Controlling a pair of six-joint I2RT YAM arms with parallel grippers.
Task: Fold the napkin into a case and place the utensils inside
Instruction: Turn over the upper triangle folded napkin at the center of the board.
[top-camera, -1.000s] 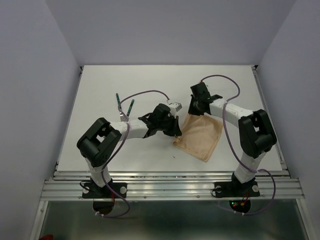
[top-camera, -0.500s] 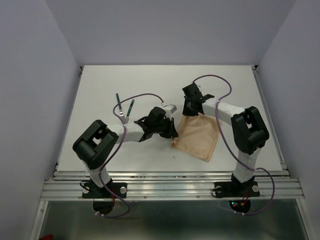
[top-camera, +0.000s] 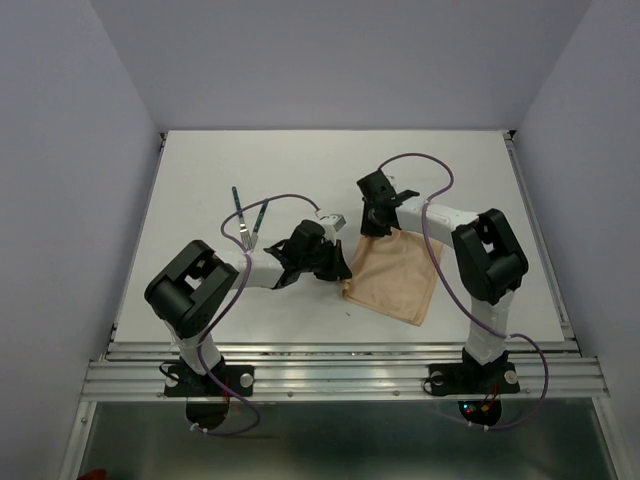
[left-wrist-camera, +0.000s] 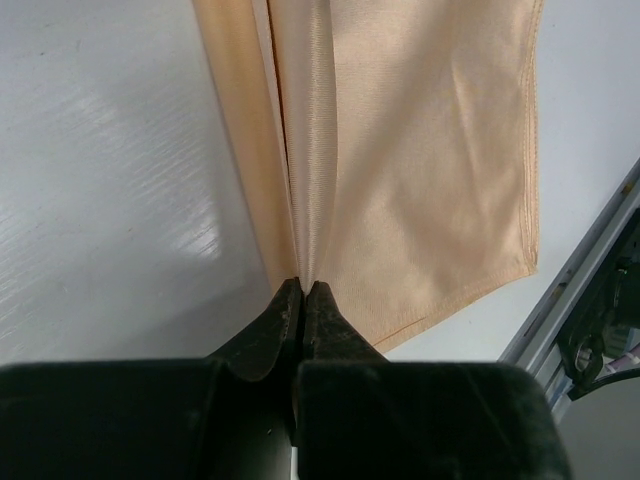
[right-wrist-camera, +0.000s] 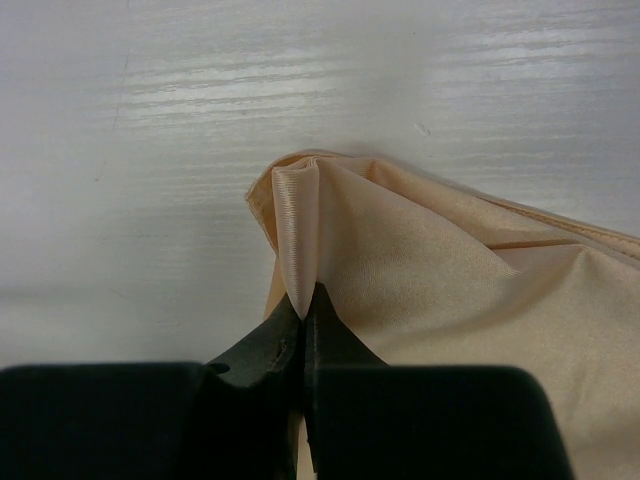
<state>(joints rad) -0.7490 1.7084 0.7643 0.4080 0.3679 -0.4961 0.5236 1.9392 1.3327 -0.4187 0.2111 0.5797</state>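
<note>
The white table (top-camera: 200, 180) carries everything in view. The napkin (top-camera: 395, 278) lies on it right of centre as a flattened, roughly four-sided sheet, with both arms working its left side.

I read the left gripper (left-wrist-camera: 303, 292) as fully closed on cloth. Its two fingers meet with a raised ridge of napkin pinched between them, at the near-left corner of the sheet. The rest of the fabric spreads away from the fingertips, flat on the table.

I read the right gripper (right-wrist-camera: 303, 310) as closed too, nipping a small peaked fold at the far-left corner. The remaining cloth trails off to its right.

The utensils (top-camera: 258, 220) lie on the table's left half, beyond the left arm and well apart from the napkin.

Compared with one second ago, both grippers sit further left. The napkin's left edge has moved slightly with them. The utensils are unchanged.
</note>
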